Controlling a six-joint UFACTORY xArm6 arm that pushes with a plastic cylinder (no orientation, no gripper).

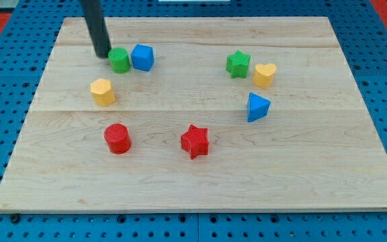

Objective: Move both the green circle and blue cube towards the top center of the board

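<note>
Currently, by part:

Tip: the rod's lower end, my tip (102, 54), sits at the upper left of the wooden board (200, 181), just beside the green circle on that block's left; whether it touches cannot be told from this view.

Gripper state: the arm ends in a plain dark rod (95, 23), so nothing opens or closes; no jaws appear in the view.

Green circle: the green circle (119, 60) stands in the board's upper left part, immediately right of the tip and against the blue cube's left face, or very nearly so.

Blue cube: the blue cube (142, 57) sits just right of the green circle, left of the board's centre line and near the view's top.

Yellow block, left: a yellow hexagon-like block (102, 91) lies below the green circle, apart from it.

Red cylinder: the red cylinder (117, 138) rests lower left, below the yellow block.

Red star: the red star (195, 141) sits near the board's middle, toward the view's bottom.

Green star: the green star (238, 64) lies upper right of centre.

Yellow heart: the yellow heart (265, 74) stands just beside the green star, on its right.

Blue triangle: the blue triangle (257, 107) lies below the yellow heart, apart from it.
</note>
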